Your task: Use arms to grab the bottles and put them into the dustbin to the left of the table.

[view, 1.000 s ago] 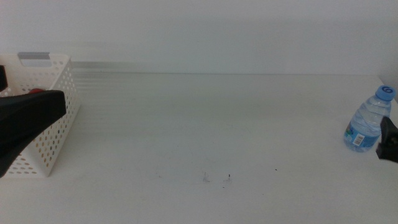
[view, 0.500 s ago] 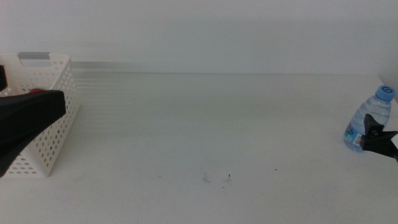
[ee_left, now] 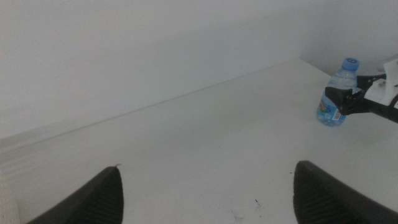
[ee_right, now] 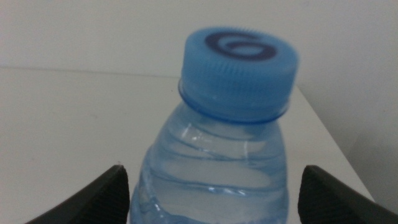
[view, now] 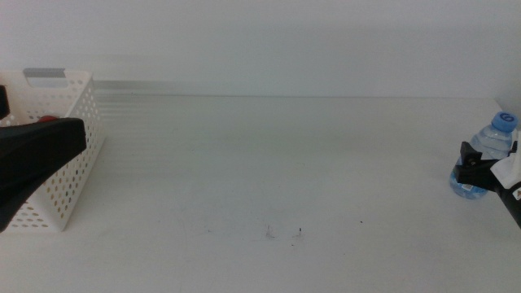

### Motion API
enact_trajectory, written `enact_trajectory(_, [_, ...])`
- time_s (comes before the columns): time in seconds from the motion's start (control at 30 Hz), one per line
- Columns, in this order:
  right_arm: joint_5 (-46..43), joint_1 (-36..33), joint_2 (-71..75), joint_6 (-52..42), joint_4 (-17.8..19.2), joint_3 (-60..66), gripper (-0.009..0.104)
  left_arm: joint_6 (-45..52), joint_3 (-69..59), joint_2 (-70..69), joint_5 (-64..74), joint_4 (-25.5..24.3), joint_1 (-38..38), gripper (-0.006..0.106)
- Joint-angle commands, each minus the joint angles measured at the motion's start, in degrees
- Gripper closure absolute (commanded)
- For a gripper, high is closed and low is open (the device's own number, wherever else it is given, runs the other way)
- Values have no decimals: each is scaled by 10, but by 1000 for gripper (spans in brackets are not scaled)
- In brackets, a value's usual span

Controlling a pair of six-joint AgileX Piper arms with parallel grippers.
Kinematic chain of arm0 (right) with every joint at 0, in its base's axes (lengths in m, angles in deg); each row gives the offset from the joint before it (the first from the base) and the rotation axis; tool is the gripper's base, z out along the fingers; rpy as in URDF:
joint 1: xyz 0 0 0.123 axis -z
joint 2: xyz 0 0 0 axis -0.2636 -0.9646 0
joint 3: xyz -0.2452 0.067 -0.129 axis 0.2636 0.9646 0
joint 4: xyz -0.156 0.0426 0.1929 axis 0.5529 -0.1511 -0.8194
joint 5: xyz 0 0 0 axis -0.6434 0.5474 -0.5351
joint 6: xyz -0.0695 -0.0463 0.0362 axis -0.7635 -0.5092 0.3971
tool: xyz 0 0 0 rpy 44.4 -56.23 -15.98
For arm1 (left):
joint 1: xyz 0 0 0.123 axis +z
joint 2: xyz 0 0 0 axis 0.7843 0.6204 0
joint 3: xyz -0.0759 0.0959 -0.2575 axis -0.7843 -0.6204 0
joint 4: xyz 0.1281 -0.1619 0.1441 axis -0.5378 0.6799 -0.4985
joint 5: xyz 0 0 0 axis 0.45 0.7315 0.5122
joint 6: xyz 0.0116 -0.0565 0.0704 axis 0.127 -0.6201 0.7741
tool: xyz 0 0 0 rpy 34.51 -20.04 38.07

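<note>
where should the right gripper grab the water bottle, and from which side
Grip the water bottle across its clear ribbed body below the blue cap, coming in level from the table's right edge. It stands upright, and the body is round between the right gripper's open jaws. The left gripper waits by the dustbin.

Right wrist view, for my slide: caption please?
Open right claw straddling the upright blue-capped water bottle at the white table's edge.
</note>
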Motion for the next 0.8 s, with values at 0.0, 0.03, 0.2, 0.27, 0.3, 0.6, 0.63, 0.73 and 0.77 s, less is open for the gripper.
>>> enact_trajectory(0.0, [-2, 3, -14, -15, -7, -12, 2, 1, -2, -2, -7, 0, -1, 7])
enact_trajectory(0.03, [-2, 3, -19, -17, -15, -16, 2, 1, -2, -2, -7, 0, -1, 7])
enact_trajectory(0.2, [-5, 3, -35, -32, -33, -26, 2, 1, -2, -2, -7, 0, -1, 7])
enact_trajectory(0.27, [-1, 3, -36, -31, -35, -30, 2, 1, -2, -2, -7, 0, -1, 7])
enact_trajectory(0.3, [-1, 3, -37, -31, -35, -32, 2, 0, -2, -2, -7, 0, -1, 7])
enact_trajectory(0.6, [-1, 3, -37, -31, -41, -43, 10, 0, -2, -2, -7, 0, -1, 7])
enact_trajectory(0.63, [6, 3, -37, -31, -41, -43, 25, 0, -2, -2, -7, 0, -1, 7])
enact_trajectory(0.73, [22, 3, -37, -31, -41, -43, 46, 0, -2, -2, -7, 0, -1, 7])
enact_trajectory(0.77, [27, 3, -37, -31, -41, -43, 56, 0, -2, -2, -7, 0, -1, 7])
